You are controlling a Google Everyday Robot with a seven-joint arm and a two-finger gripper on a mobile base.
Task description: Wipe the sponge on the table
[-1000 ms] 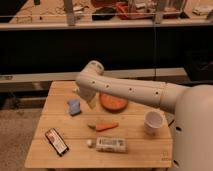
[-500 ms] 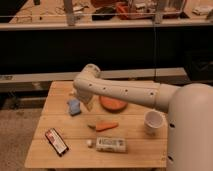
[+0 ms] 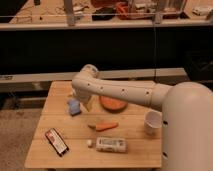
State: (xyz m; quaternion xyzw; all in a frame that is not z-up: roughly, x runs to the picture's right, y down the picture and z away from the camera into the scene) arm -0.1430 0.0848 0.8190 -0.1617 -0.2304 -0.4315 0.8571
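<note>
Behind the small wooden table [image 3: 75,125] ran a long grey bench [image 3: 30,80], dark beneath. My claw [image 3: 84,104] hung low over the table's far left part, fingers spread wide and gripping nothing that I could make out. The sponge [image 3: 74,106] lay flat on the slats just beside it, to the left, so close that I could not tell whether a finger touched it. To the right of the claw sat the orange bowl [image 3: 113,104]. Nearer the front lay a carrot [image 3: 104,126], then a white bottle [image 3: 111,144] and a small dark object, with a white cup [image 3: 153,121] off to the right. To wipe well, I judged I had to straddle the soft block squarely and close gently enough not to crush it. I would keep it pressed flat to the wood and stroke along the bare slats at the left, clear of the bowl and carrot.
</note>
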